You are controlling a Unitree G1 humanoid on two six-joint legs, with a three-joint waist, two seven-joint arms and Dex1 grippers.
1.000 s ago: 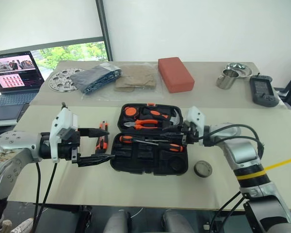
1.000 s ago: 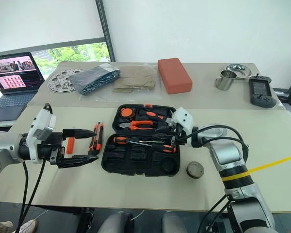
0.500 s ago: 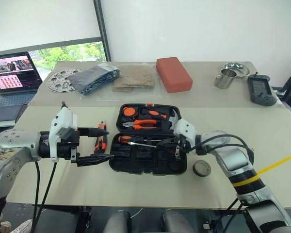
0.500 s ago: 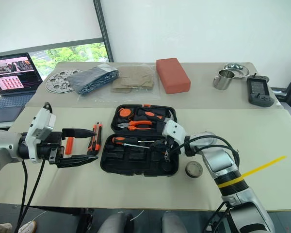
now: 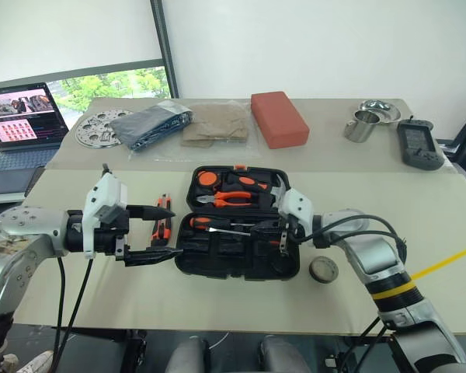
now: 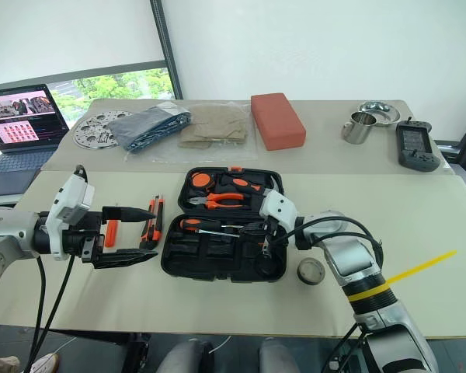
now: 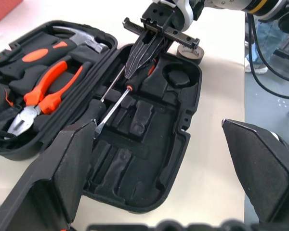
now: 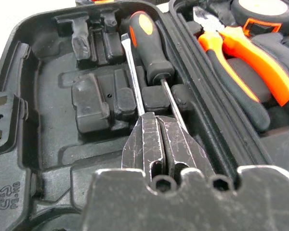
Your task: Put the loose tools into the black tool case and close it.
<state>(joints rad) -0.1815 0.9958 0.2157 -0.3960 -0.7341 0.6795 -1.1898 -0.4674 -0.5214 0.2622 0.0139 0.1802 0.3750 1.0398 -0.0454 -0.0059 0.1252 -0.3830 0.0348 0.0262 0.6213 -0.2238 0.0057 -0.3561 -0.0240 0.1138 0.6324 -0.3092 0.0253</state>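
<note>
Table [image 5: 217, 299]: right gripper [image 5: 273, 228] dropped into black tool case [image 5: 241, 252], fingers now pressed together; left gripper [image 5: 151, 233] fingers wide.

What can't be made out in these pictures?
- Second screwdriver's handle: left wrist view, mostly under the shut right claw.
- What the right claw's tips touch: right wrist view, their own fingers cover the shafts.
- Small orange screwdriver: right eye view, partly behind the open left claw.
- Knife: lower end behind the same claw.
- Laptop: cut off by the edge; screen too small to read.
</note>
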